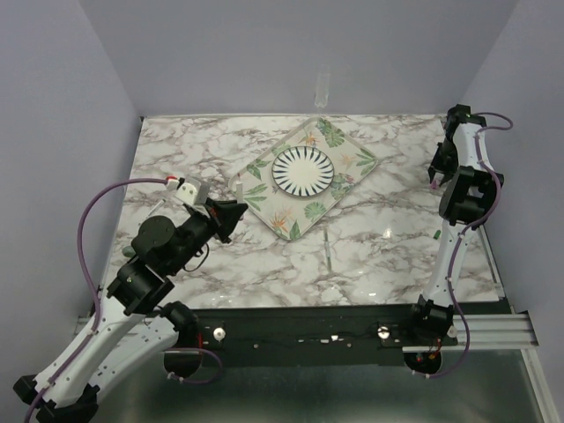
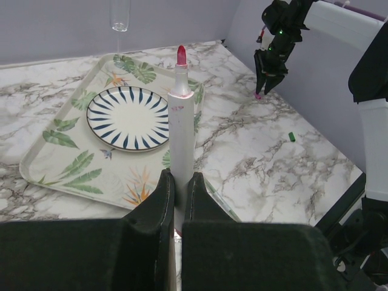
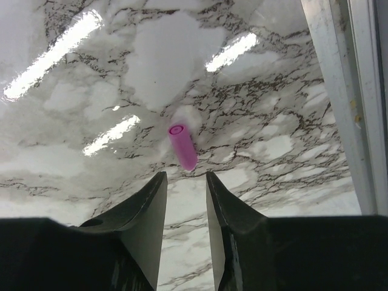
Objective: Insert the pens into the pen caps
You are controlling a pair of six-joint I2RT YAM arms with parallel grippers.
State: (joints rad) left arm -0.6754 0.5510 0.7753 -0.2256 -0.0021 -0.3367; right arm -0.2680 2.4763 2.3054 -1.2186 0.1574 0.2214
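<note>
The pen [image 2: 180, 130], a white marker with its red tip bare and pointing up, stands upright in our left pincer [image 2: 180, 179], whose two fingers are closed snugly on the lower barrel. From the top view we see it held just beside the near left corner of the leaf-patterned tray [image 2: 66, 173]. The pink cap [image 3: 182, 147] lies on its side on the marble bench [image 3: 121, 73], far over to the right, with its open end turned away from our right pincer [image 3: 184, 179]. That pincer's fingers are spread apart and hold nothing, and the cap lies just beyond their tips. The tray carries a blue-and-white striped plate [image 2: 130, 118]. A small green bit [image 2: 291, 137] lies on the bench between the two arms, and a clear tube hangs behind the tray on the far wall.
</note>
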